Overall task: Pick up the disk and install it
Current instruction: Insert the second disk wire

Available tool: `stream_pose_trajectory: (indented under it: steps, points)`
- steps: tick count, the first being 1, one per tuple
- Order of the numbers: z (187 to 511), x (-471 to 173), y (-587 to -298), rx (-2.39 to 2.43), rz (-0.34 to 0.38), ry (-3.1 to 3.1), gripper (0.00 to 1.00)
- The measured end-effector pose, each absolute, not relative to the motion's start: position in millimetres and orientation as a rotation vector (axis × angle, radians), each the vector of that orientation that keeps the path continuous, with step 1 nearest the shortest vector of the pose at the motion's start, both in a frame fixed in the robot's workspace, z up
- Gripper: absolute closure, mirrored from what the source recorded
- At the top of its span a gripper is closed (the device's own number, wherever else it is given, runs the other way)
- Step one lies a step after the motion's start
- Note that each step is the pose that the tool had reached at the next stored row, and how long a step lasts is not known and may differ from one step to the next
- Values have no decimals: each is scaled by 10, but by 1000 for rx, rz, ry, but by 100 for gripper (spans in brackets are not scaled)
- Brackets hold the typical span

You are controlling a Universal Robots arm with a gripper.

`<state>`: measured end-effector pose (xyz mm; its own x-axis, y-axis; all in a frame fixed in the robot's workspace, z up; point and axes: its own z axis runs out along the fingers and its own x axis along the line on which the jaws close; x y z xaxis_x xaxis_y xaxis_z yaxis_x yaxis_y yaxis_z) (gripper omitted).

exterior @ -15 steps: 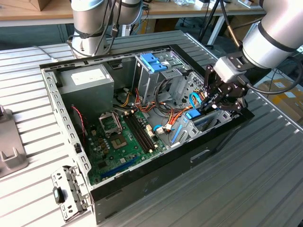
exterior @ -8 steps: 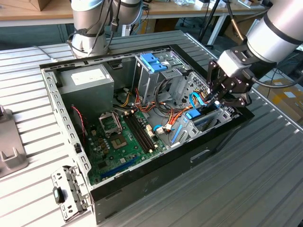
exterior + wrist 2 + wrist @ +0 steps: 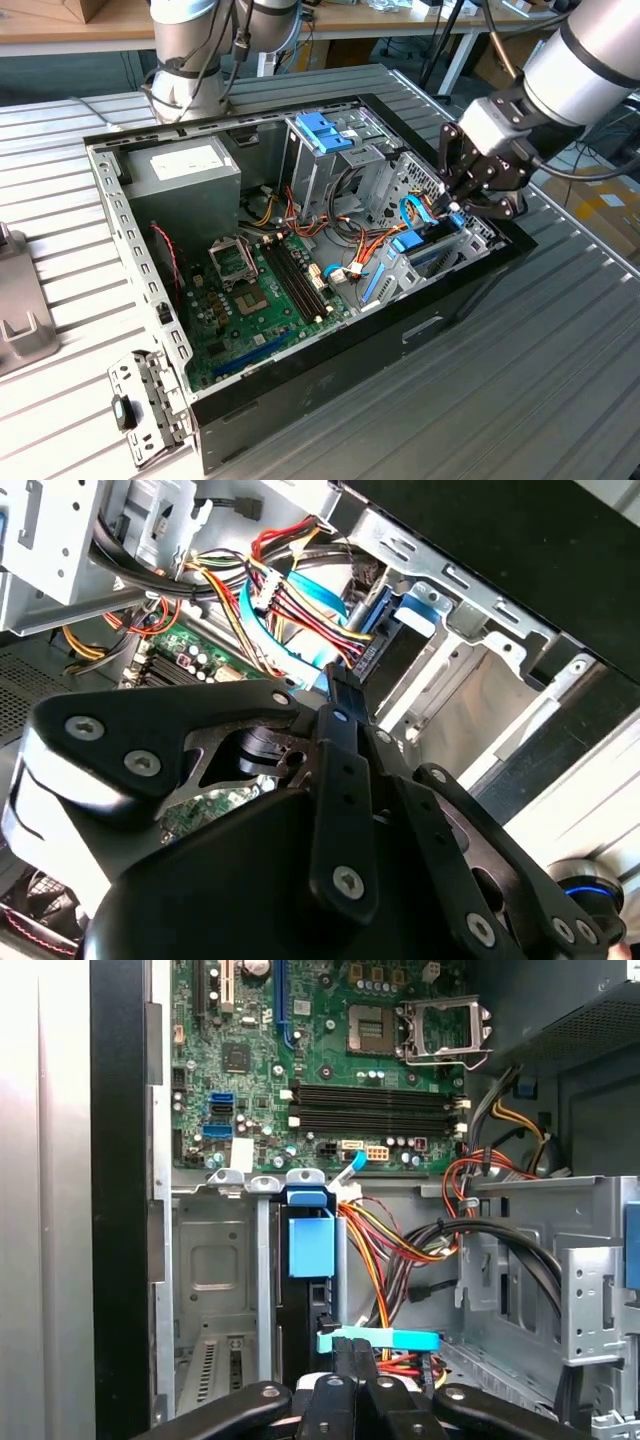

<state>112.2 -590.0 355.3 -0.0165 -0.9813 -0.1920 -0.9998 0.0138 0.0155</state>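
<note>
Reaching down into the open computer case (image 3: pixel 110 190), my gripper (image 3: pixel 452 205) hangs over the drive cage (image 3: pixel 215 1260) at the end of the case on the exterior view's right. The disk (image 3: pixel 311 1245) stands on edge in a slot of that cage, its dark body narrow between the metal walls and its light blue carrier facing up. In the first wrist view the tips of my jaws sit just beside the disk's near end, and a light blue cable end (image 3: pixel 385 1340) lies across right at them. I cannot tell whether the jaws are pinching anything or are free.

A white label (image 3: pixel 185 160) sits on the grey power supply box, but its print is too small to read. The green circuit board (image 3: pixel 330 1050) carries markings I cannot make out either.

My arm (image 3: pixel 580 50) comes in from the upper part of the exterior view's right, its wrist tilted downward toward the cage. Red, yellow and black wires (image 3: pixel 400 1240) run beside the disk. The case rests on the ribbed metal counter (image 3: pixel 560 380).
</note>
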Motion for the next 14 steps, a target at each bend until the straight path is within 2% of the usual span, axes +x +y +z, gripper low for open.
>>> stream_pose_trajectory:
  steps: [14]
  points:
    - [3410, 1122, -5908, -2116, 242, 2152, 89]
